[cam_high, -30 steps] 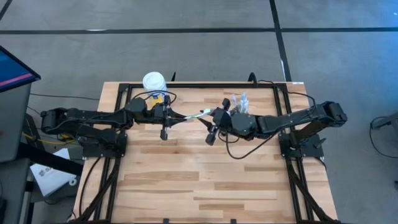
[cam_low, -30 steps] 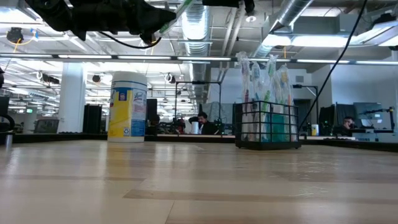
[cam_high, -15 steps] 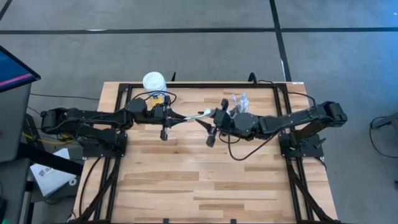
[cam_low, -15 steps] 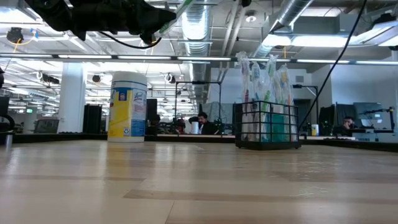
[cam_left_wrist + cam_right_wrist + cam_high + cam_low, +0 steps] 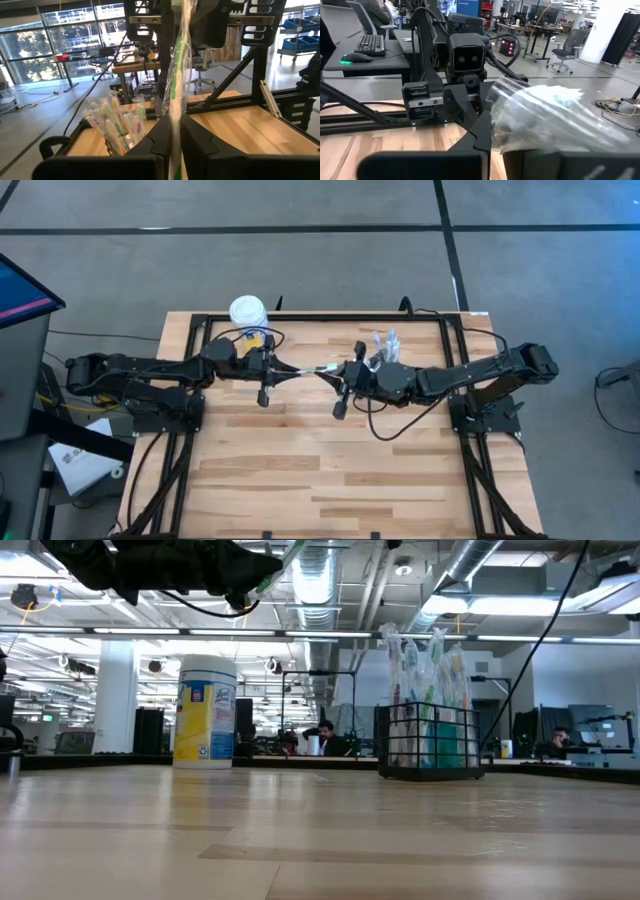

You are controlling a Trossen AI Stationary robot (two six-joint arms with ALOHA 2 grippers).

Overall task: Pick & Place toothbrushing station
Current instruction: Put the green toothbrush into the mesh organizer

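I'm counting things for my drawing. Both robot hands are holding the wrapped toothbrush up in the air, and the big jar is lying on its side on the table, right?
Not quite. The jar stands upright, as the low view shows. The rest holds: the left hand and right hand both grip the wrapped toothbrush above the table.

Wrapped green toothbrush [image 5: 322, 367] held aloft; black mesh holder [image 5: 430, 743] upright, brush-filled

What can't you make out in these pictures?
- High view: toothbrushes in the mesh holder are too small to count.
- Low view: the top edge cuts off most of the wrapped toothbrush.
- Right wrist view: its blurred wrapper hides the table behind.
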